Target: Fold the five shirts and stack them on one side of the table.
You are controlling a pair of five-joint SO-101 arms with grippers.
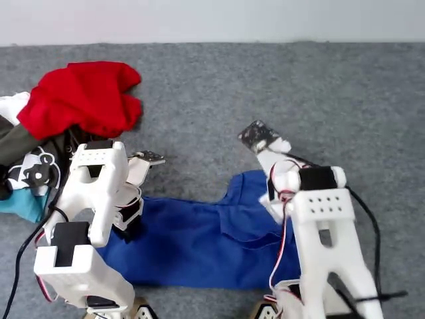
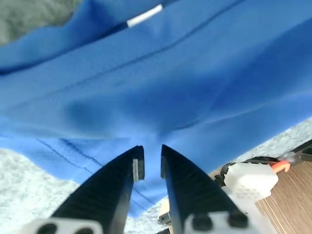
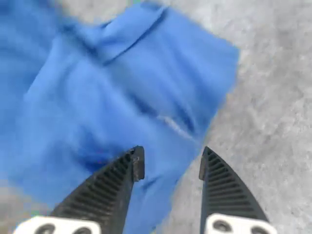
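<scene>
Blue shirt (image 1: 192, 242) is being kept spread on the near part of the grey table (image 1: 299, 86). It is lying between the two arms, with one flap sticking out toward the table middle beside the right arm (image 1: 322, 219). It is being left unfolded and wrinkled.

Left gripper (image 2: 148, 163) is being held low on the blue shirt and clenched on a pinch of the fabric. Only a thin slit is being left between the jaws, and creases are being drawn toward the tips. A small white tag (image 2: 145, 15) is being shown on the cloth farther off. A strip of wooden edge (image 2: 292, 195) and a white plug (image 2: 251, 178) are being seen past the shirt's hem.

Right gripper (image 3: 170, 163) is being held released above the shirt's corner, with the jaws part open and nothing between them. One jaw is being held over blue cloth, the other over bare grey table just beside the hem.

Left arm (image 1: 93, 193) is being seen from above at the near left, bent down over the shirt's left end.

Red shirt (image 1: 83, 96) is being left bunched at the far left, well apart from the blue one. It is resting against a crumpled heap of dark, white and teal shirts (image 1: 30, 169) at the left edge. How many shirts are lying in that heap cannot be told.
</scene>
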